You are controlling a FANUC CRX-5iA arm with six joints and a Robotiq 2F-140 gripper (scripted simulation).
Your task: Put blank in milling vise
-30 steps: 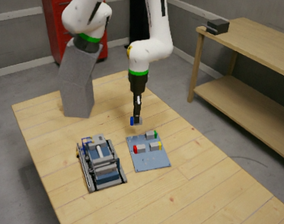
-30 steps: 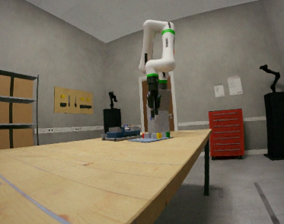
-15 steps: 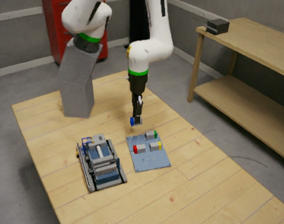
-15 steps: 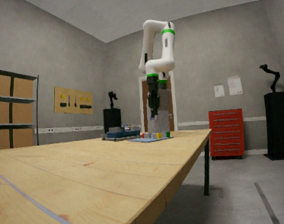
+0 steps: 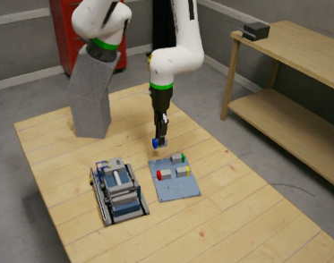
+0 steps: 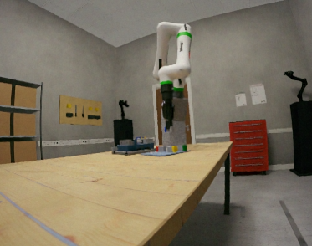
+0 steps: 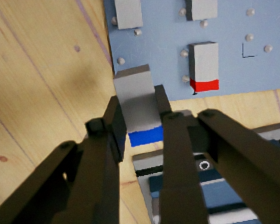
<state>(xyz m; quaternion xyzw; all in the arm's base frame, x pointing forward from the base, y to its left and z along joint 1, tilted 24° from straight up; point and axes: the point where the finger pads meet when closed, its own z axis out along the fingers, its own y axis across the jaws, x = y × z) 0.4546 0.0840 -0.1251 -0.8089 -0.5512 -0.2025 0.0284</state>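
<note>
My gripper (image 5: 159,142) (image 6: 166,127) (image 7: 140,104) is shut on the grey blank with the blue end (image 5: 158,142) (image 7: 137,102) and holds it in the air just beyond the far edge of the blue plate (image 5: 179,188) (image 7: 161,55). On the plate lie a red-ended blank (image 5: 163,174) (image 7: 204,66), a yellow-ended blank (image 5: 184,170) and a green-ended blank (image 5: 177,157). The milling vise (image 5: 119,190) (image 6: 135,146) stands on the table left of the plate; part of it shows below the fingers in the wrist view (image 7: 226,175).
The plate carries small white pins (image 7: 185,52). A grey pedestal (image 5: 90,94) holds the arm at the table's back left. A wooden shelf (image 5: 300,49) stands to the right, a red cabinet (image 6: 248,144) behind.
</note>
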